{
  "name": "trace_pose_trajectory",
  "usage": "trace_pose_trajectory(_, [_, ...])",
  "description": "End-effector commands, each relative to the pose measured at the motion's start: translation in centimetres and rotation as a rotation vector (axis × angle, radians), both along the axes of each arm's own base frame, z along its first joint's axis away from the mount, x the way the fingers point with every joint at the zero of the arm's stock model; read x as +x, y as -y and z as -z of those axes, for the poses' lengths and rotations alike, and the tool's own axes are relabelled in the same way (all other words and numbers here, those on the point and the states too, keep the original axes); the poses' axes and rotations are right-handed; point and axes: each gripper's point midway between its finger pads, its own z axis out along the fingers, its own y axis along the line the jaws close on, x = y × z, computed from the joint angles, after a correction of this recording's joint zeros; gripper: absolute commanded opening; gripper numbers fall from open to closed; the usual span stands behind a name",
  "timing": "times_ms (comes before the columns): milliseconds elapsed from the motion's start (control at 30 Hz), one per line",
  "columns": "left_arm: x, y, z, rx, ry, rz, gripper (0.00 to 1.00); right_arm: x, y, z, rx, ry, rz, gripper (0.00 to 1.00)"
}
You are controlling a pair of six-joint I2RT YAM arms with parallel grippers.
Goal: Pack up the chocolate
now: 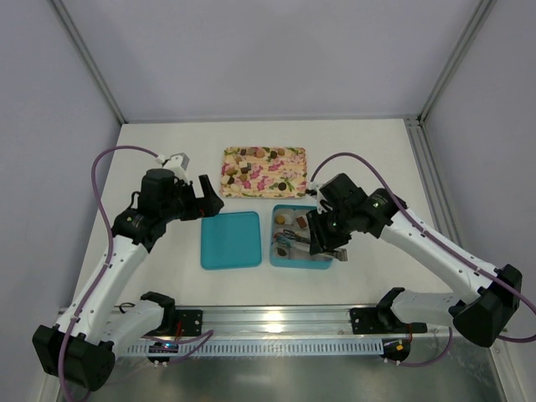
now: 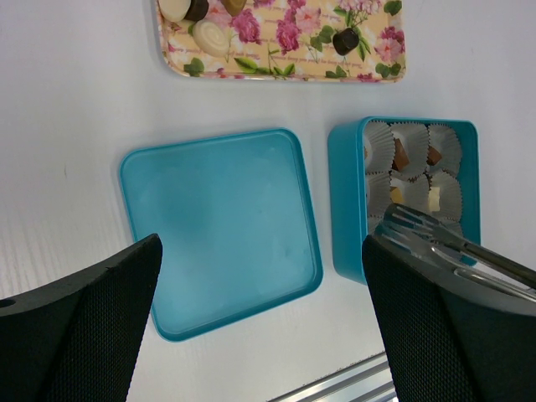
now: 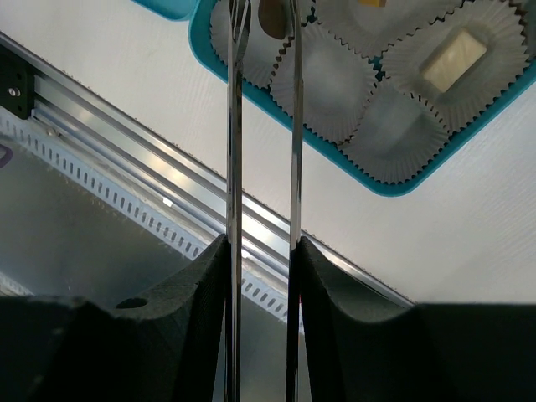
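Note:
Several chocolate pieces (image 1: pixel 251 167) lie on the flowered tray (image 1: pixel 295 157) at the back. More chocolate (image 2: pixel 402 152) sits in crinkled paper cups inside the teal box (image 2: pixel 345 201). My right gripper (image 3: pixel 262 251) is part open around a pair of metal tongs (image 3: pixel 234 126), whose two arms stand slightly apart. The tong tips reach over the box's near cups, and a brown chocolate (image 3: pixel 272 15) shows between them. A cream piece (image 3: pixel 452 60) rests in another cup. My left gripper (image 2: pixel 264 335) hangs wide open and empty above the far edge of the teal lid (image 2: pixel 219 226).
The lid (image 1: pixel 230 239) lies flat just left of the box (image 1: pixel 275 243). The metal rail (image 1: pixel 276 318) runs along the table's near edge below both. White walls close in the table at the back and sides.

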Motion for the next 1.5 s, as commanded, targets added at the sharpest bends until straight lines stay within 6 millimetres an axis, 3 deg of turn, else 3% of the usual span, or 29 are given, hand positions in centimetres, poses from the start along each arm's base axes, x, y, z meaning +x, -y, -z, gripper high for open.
trace_pose_trajectory(0, [0.2,-0.2,-0.5,0.001,0.024,-0.008,1.00,2.0,-0.4,-2.9,0.023,0.104,-0.001,0.40])
trace_pose_trajectory(133, [0.2,-0.2,-0.4,0.000,0.020,-0.009,1.00,2.8,-0.7,-4.0,0.037,0.119,-0.009,0.40])
trace_pose_trajectory(267, [0.2,-0.2,-0.5,-0.002,0.024,-0.006,1.00,5.0,-0.2,-6.0,0.045,0.172,0.019,0.40])
trace_pose_trajectory(367, [0.2,-0.1,-0.5,-0.004,0.022,-0.003,1.00,7.9,0.5,-7.2,0.057,0.221,0.063,0.40])
trace_pose_trajectory(533, [0.2,0.0,-0.4,-0.005,0.018,-0.002,1.00,14.4,1.4,-8.1,0.054,0.303,0.170,0.40])
trace_pose_trajectory(633, [0.2,0.0,-0.3,-0.006,0.015,0.000,1.00,18.4,0.8,-7.8,0.040,0.331,0.211,0.40])
trace_pose_trajectory(667, [0.2,0.0,-0.4,-0.005,0.017,0.001,1.00,19.7,0.4,-8.5,0.048,0.355,0.218,0.39])
trace_pose_trajectory(733, [0.2,0.1,-0.3,-0.006,0.013,0.001,1.00,22.2,-0.4,-7.0,0.025,0.347,0.223,0.39])
trace_pose_trajectory(767, [0.2,0.0,-0.3,-0.005,0.013,0.001,1.00,23.5,-0.7,-8.0,0.031,0.377,0.231,0.39])
trace_pose_trajectory(800, [0.2,0.1,-0.3,-0.007,0.013,0.003,1.00,24.7,-1.0,-6.1,-0.003,0.348,0.230,0.39])
trace_pose_trajectory(833, [0.2,0.1,-0.2,-0.006,0.011,0.001,1.00,25.5,-1.2,-5.8,-0.011,0.350,0.231,0.39])
trace_pose_trajectory(867, [0.2,0.1,-0.2,-0.006,0.010,0.003,1.00,26.7,-1.6,-6.8,-0.001,0.381,0.236,0.39])
trace_pose_trajectory(933, [0.2,0.1,-0.3,-0.007,0.013,0.001,1.00,28.6,-1.9,-4.9,-0.040,0.367,0.241,0.39])
trace_pose_trajectory(967, [0.2,0.1,-0.2,-0.008,0.011,0.002,1.00,29.7,-2.2,-5.3,-0.039,0.390,0.250,0.39])
trace_pose_trajectory(1033, [0.2,0.1,-0.2,-0.010,0.010,0.003,1.00,31.4,-2.6,-4.4,-0.066,0.394,0.251,0.39])
trace_pose_trajectory(1233, [0.3,0.2,-0.1,-0.010,0.005,0.007,1.00,33.6,-3.4,-2.7,-0.071,0.394,0.250,0.40])
trace_pose_trajectory(1467, [0.3,0.4,0.0,-0.014,0.001,0.014,1.00,33.8,-4.1,-2.2,-0.061,0.391,0.238,0.40])
